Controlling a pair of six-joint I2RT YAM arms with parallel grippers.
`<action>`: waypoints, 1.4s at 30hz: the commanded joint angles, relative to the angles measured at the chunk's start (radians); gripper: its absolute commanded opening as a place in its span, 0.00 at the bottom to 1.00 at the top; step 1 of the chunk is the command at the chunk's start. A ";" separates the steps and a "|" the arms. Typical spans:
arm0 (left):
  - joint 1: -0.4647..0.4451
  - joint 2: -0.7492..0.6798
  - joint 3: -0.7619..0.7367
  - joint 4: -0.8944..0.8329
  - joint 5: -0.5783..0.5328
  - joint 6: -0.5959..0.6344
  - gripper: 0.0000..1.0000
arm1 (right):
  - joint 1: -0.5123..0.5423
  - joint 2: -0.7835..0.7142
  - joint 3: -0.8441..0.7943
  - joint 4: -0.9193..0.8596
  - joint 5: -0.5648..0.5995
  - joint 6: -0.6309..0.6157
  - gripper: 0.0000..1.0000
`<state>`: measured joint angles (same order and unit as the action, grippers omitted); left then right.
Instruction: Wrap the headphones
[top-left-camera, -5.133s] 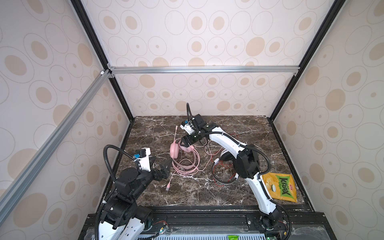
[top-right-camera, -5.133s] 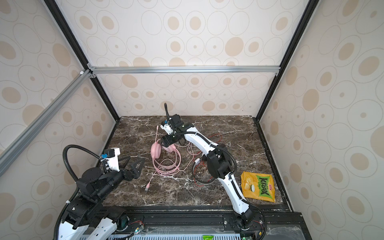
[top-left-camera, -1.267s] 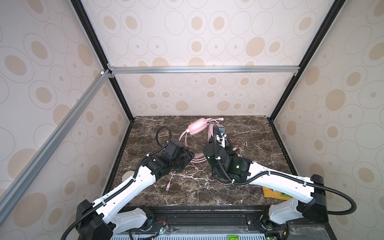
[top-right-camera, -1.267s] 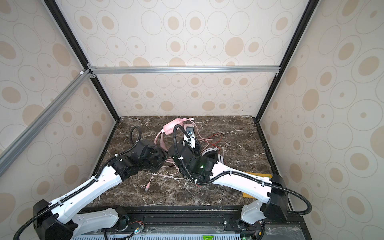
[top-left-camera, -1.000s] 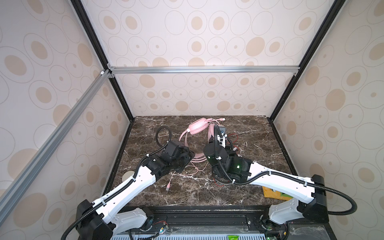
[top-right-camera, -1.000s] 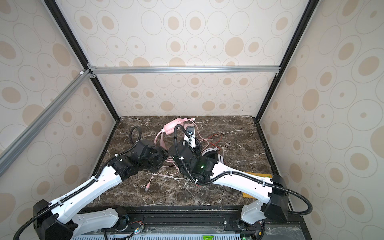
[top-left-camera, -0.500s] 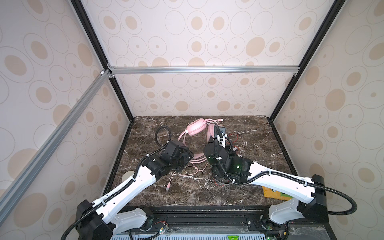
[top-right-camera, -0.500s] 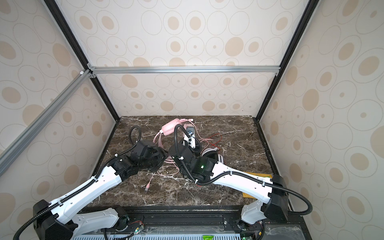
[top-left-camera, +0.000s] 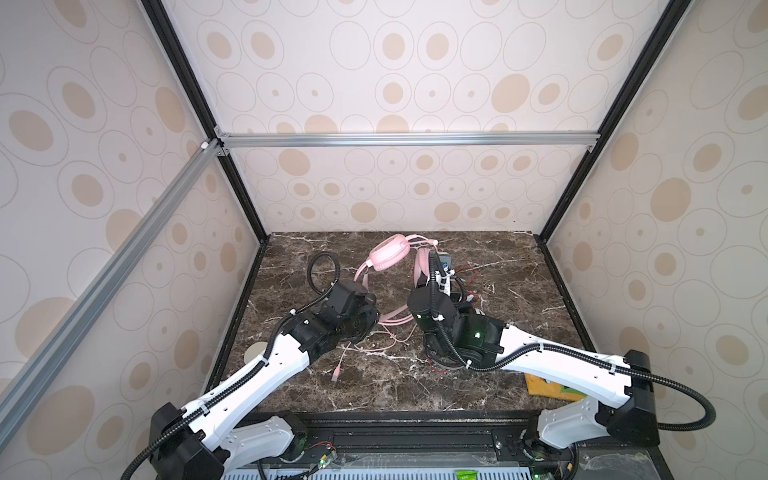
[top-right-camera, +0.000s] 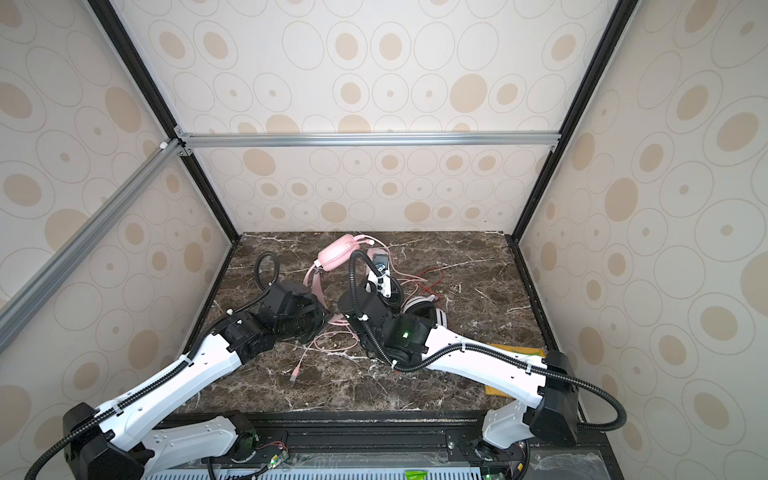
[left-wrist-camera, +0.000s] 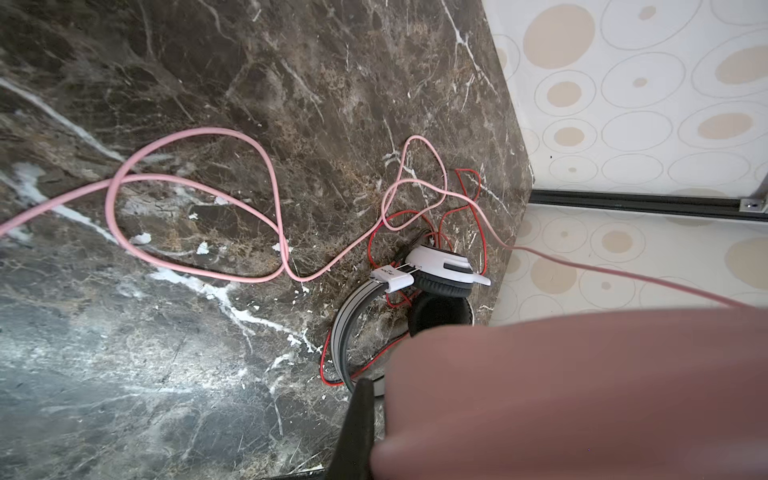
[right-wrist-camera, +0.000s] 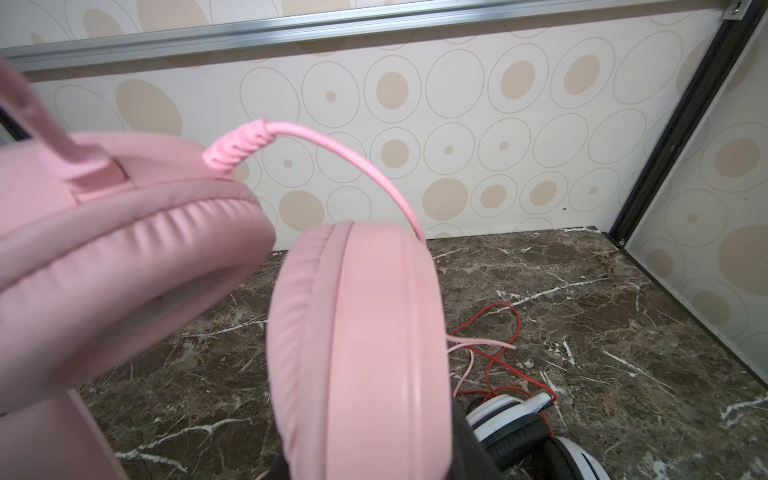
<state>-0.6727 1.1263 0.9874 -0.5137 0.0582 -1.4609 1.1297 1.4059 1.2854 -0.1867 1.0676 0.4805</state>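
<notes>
Pink cable (left-wrist-camera: 195, 208): none of it wound yet; it lies in loose loops on the marble table (top-left-camera: 374, 390) with its plug end (top-left-camera: 336, 376) free
Progress: by my reading you are only at the pick-up stage
Left to do: wind that cable round its own set, then do the same for the second set, so nearly the whole job remains
Left jaws: your left gripper (top-left-camera: 370, 313) has them drawn together; one black finger (left-wrist-camera: 361, 415) sits hard against a broad pink surface, which I take to be the headband (top-left-camera: 365, 274) of the pink headset (top-left-camera: 390, 257), pinched
Right jaws: your right gripper (top-left-camera: 424, 276) is at a pink ear cup (right-wrist-camera: 365, 353), with dark finger edges beside it; they stand partly open
Pink headset position: lifted off the table between your two arms, toward the far wall
White-and-black headset (left-wrist-camera: 440, 270): flat on the table under your right arm, untouched; its red cable (left-wrist-camera: 478, 208) is strewn loosely around it and crossed by the pink one
Further out: yellow packet (top-left-camera: 544, 386) at front right, well apart from the work
</notes>
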 joint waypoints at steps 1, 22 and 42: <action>0.028 -0.033 0.000 -0.007 -0.004 0.026 0.00 | 0.008 -0.082 0.014 0.030 -0.095 -0.046 0.71; 0.335 -0.236 0.218 -0.182 -0.013 0.567 0.00 | -0.493 -0.403 0.182 -0.749 -1.131 -0.143 0.87; 0.335 -0.054 0.860 -0.557 -0.032 0.310 0.00 | -0.740 -0.260 -0.382 -0.074 -1.579 -0.031 0.76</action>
<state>-0.3424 1.0996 1.8687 -1.1877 -0.0307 -0.9936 0.3500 1.1191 0.8986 -0.3340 -0.5224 0.5159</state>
